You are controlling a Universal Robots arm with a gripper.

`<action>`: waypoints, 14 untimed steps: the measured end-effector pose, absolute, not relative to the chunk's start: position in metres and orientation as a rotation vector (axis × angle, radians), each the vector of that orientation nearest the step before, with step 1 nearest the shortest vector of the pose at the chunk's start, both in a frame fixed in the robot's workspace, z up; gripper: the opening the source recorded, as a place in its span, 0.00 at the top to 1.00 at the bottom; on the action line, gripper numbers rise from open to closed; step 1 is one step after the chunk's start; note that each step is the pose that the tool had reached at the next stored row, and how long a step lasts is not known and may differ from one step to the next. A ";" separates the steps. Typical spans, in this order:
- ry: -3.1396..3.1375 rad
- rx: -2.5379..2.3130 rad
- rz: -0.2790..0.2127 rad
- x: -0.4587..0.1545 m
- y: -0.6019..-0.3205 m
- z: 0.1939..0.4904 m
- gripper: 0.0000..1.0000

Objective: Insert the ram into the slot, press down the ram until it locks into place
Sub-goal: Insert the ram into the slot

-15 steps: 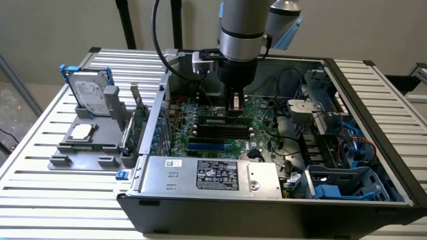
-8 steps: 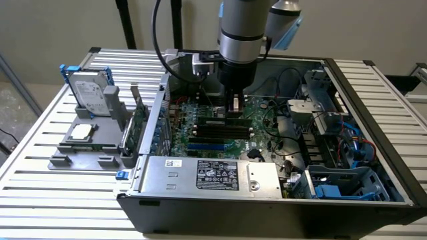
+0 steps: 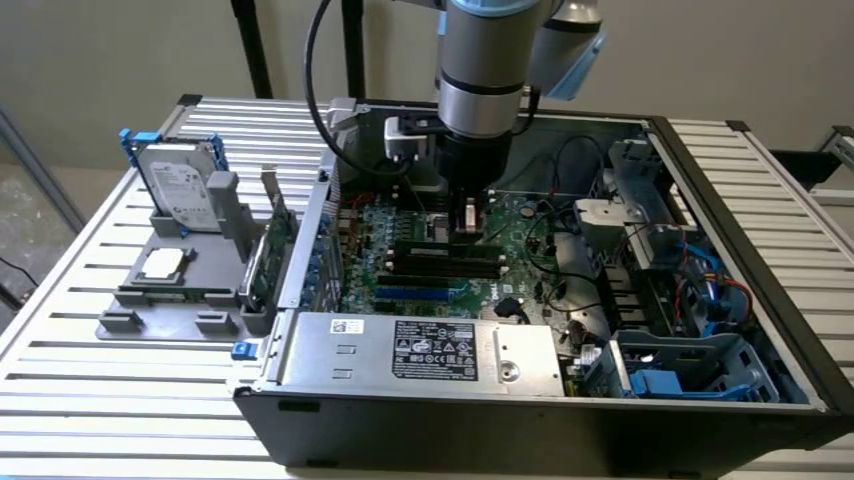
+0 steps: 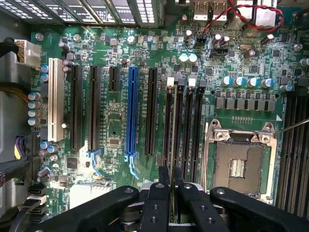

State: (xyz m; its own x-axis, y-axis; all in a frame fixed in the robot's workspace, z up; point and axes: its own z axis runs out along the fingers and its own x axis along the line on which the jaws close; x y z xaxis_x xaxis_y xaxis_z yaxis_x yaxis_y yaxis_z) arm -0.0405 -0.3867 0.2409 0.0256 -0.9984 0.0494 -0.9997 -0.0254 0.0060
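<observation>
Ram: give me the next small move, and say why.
Probably a short, straight press down. The gripper is closed on the ram, which stands edge-on along the slot, one of four parallel black ones; whether the end clips have latched cannot be seen.

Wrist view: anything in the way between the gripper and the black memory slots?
Nothing visible. The gripper sits right at the black memory slots; the red and black wires lie off at the board's edge.
</observation>
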 end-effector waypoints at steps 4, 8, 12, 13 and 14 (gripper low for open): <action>-2.165 2.221 0.049 -0.041 -0.387 0.239 0.86; -2.165 2.221 0.050 -0.041 -0.387 0.237 0.86; -2.165 2.220 0.051 -0.041 -0.387 0.235 0.86; -2.165 2.220 0.051 -0.041 -0.387 0.235 0.86; -2.165 2.220 0.051 -0.040 -0.387 0.234 0.86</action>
